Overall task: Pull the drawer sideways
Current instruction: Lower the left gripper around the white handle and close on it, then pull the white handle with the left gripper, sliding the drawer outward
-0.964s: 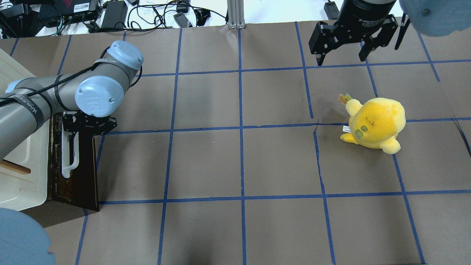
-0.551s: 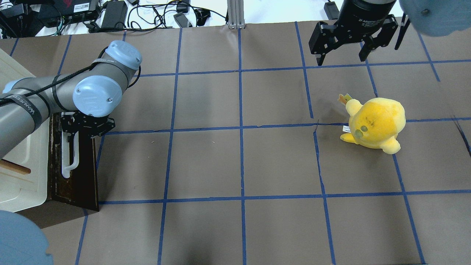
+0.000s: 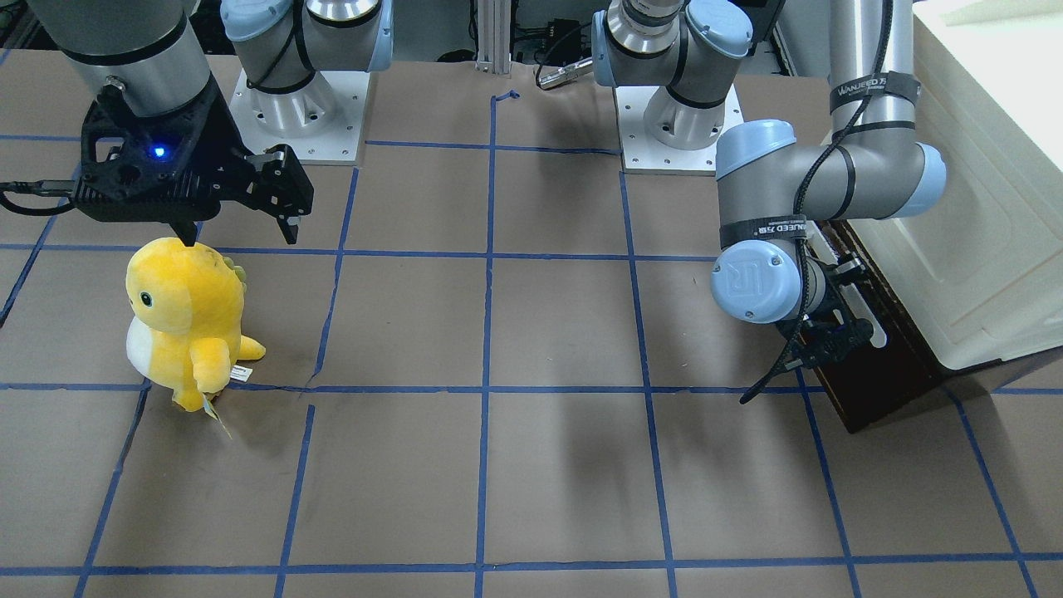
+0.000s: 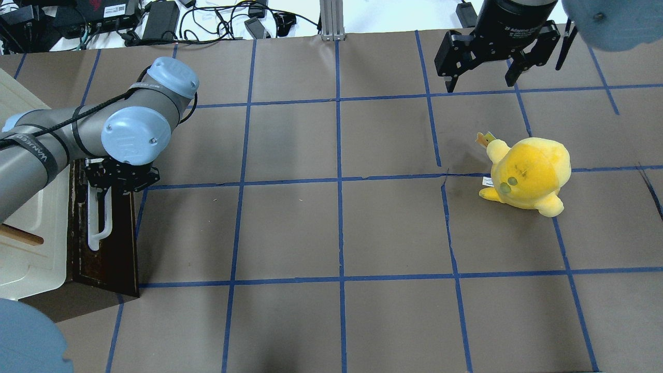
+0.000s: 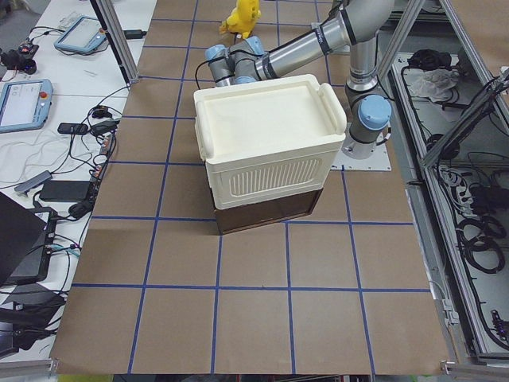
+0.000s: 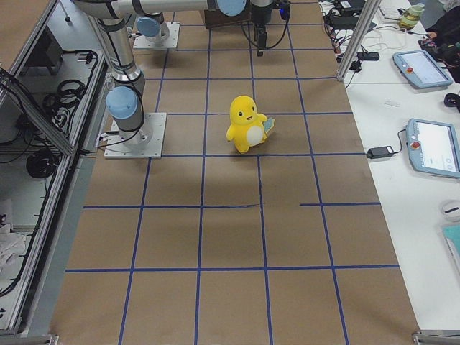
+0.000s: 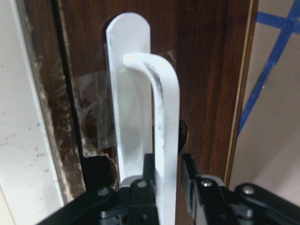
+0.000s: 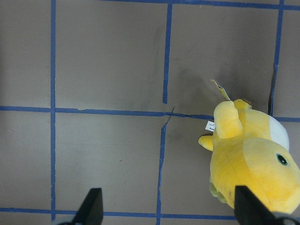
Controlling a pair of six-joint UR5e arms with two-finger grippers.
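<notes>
White handle (image 7: pixel 161 117): runs straight between the left jaws, which are still closing on it.
Brown drawer (image 7: pixel 206 70): directly ahead of those jaws, its front almost flush with the cream cabinet (image 7: pixel 28 117); only a thin dark gap shows.
Progress: grip not yet made; nearly all the sideways pull seems yet to do.
Right jaws: well apart, spread wide, empty; a yellow toy (image 4: pixel 528 173) sits near them.

left arm (image 4: pixel 46 145): grey tube with pale-blue joint caps, enters at overhead view's mid-left, wrist turned down.
left gripper (image 7: pixel 167 168): black, two-fingered, closing around white bar handle (image 7: pixel 161 108).
right gripper (image 4: pixel 480 83): black, two-fingered, upper right, jaws wide apart.
</notes>
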